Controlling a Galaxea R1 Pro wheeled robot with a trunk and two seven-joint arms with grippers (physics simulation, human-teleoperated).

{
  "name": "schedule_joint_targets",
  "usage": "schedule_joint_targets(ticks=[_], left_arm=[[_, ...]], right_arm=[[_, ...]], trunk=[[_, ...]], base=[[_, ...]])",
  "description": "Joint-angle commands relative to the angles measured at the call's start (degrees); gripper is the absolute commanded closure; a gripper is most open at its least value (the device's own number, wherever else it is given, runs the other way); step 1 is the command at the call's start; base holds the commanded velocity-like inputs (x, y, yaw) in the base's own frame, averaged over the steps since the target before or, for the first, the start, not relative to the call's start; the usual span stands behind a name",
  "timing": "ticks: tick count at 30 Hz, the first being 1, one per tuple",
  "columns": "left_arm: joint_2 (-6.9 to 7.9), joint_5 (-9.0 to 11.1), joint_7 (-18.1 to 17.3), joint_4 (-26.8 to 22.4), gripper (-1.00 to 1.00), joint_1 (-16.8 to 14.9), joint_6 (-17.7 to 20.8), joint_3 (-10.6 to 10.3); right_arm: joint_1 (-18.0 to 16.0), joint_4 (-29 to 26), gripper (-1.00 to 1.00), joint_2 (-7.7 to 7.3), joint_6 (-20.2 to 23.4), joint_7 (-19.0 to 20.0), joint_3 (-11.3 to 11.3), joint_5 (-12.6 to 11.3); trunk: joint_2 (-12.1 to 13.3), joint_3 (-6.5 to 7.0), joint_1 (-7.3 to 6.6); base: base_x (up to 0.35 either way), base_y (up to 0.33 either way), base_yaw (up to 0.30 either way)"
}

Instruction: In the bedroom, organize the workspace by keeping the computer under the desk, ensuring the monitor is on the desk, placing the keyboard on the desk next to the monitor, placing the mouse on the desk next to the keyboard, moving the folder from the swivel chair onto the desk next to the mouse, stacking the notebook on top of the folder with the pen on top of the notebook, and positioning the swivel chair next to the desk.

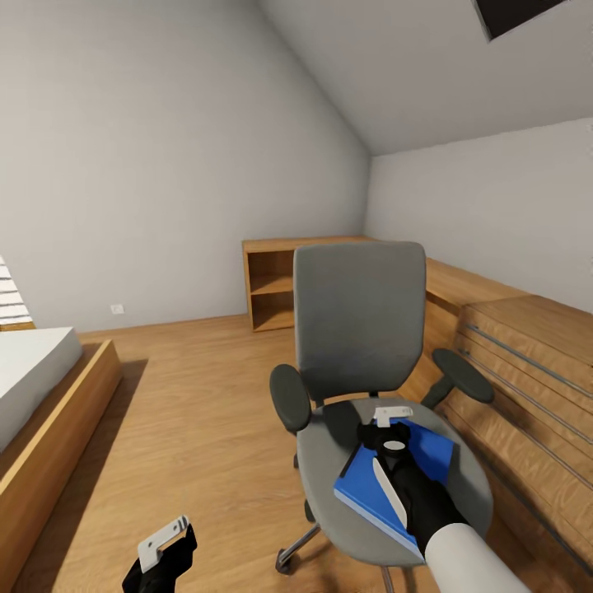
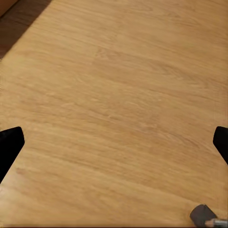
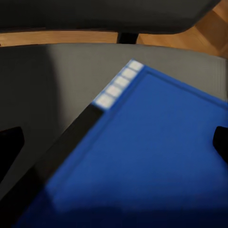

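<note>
A: Entry. Where does the folder point(image 1: 399, 476) sit?

B: Flat on the seat of the swivel chair point(image 1: 354, 313), a blue slab with a black spine edge, angled across the cushion. The right wrist view gives it close up point(image 3: 142, 161): blue cover, black spine, a row of small white tabs at the corner nearest the chair's backrest.

A: Right gripper point(image 1: 392, 414)?

B: Hanging over the folder's backrest-side end, the black and white forearm stretched across the seat above the cover. In the right wrist view the two dark fingertips point(image 3: 10, 147) stand at the frame edges, so the jaws are spread wide, closed on nothing. Touching the cover or just above it, I cannot tell.

A: Left gripper point(image 1: 165, 543)?

B: Low over the bare wooden floor point(image 2: 114, 95), well apart from the chair on its armrest side (one chair castor point(image 2: 205, 216) creeps into the left wrist view). Fingertips again at opposite edges there: jaws apart, nothing between them.

A: Around the chair?

B: Behind it, an open wooden shelf unit point(image 1: 272, 288) in the room corner. A long wooden cabinet point(image 1: 527, 371) runs along the wall just beside the chair. Across the floor, a bed point(image 1: 41, 395) in a wooden frame.
</note>
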Motion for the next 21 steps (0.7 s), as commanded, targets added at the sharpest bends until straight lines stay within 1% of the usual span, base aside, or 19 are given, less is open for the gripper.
schedule_joint_targets(ticks=[1,6,11,18,21], left_arm=[[0.08,0.6,0.3,-0.1,-1.0,-0.1,-0.4,-0.3],[0.08,0.6,0.3,-0.1,-1.0,-0.1,-0.4,-0.2],[0.08,0.6,0.3,-0.1,-1.0,-0.1,-0.4,-0.3],[0.08,0.6,0.3,-0.1,-1.0,-0.1,-0.4,-0.3],[0.08,0.6,0.3,-0.1,-1.0,-0.1,-0.4,-0.2]], right_arm=[[0.0,0.3,-1.0,-0.05,0.3,-0.3,0.1,-0.6],[0.0,0.3,-1.0,-0.07,0.3,-0.4,0.1,-0.6],[0.0,0.3,-1.0,-0.09,0.4,-0.3,0.1,-0.6],[0.0,0.3,-1.0,-0.06,0.3,-0.3,0.1,-0.6],[0.0,0.3,-1.0,-0.05,0.3,-0.3,0.1,-0.6]], trunk=[[0.0,-0.07,-0.01],[0.0,-0.07,-0.01],[0.0,-0.07,-0.01],[0.0,-0.07,-0.01],[0.0,-0.07,-0.01]], base=[[-0.074,-0.003,0.0],[-0.174,-0.001,0.0],[-0.087,0.0,0.0],[-0.252,0.0,0.0],[-0.148,0.0,0.0]])
